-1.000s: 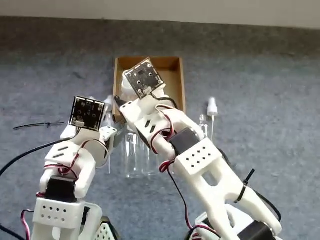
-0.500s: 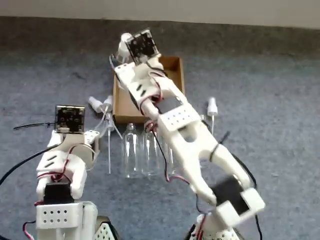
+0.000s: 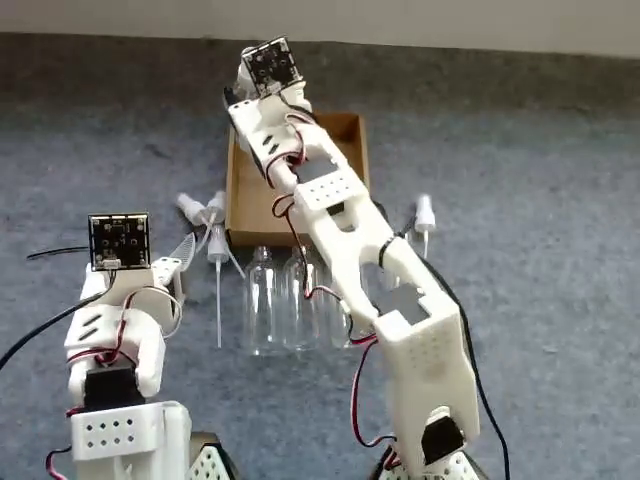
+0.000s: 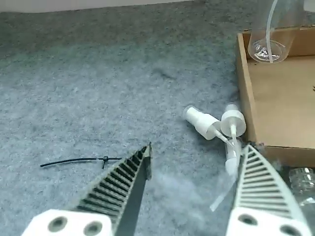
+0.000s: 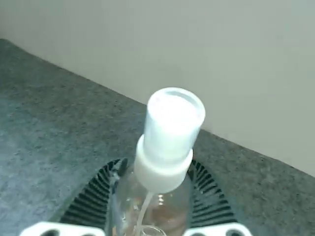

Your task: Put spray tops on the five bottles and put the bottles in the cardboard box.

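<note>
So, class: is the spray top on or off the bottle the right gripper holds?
On: the spray top caps the bottle, its tube hanging inside.

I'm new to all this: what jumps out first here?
The right gripper, above the far edge of the brown cardboard box, is shut on a clear plastic bottle with a white spray top. The left gripper hangs open over the grey carpet beside loose white spray tops.

No legible text, label, number or sign appears on any surface. A small dark mark (image 4: 313,88) on the floor of the box (image 4: 280,103), ahead of the left gripper (image 4: 199,147), is too small to read.
</note>
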`<state>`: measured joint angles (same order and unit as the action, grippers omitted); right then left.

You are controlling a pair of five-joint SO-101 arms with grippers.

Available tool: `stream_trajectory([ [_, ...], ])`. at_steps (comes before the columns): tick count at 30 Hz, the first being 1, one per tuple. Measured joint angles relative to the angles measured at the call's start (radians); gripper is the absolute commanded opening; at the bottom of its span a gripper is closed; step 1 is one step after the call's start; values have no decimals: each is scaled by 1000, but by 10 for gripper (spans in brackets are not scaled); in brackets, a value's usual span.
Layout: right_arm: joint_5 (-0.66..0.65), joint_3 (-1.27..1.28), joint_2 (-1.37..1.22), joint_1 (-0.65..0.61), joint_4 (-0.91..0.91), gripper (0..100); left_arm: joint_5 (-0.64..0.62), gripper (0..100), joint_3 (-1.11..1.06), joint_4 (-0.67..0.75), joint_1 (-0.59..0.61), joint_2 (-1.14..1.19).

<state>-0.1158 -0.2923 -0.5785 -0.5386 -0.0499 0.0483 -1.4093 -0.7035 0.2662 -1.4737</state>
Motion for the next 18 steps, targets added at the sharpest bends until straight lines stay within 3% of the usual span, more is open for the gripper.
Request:
stream_trajectory([
  [18,3,-23,-121,5,11,10,0,265,0,0,0,0],
])
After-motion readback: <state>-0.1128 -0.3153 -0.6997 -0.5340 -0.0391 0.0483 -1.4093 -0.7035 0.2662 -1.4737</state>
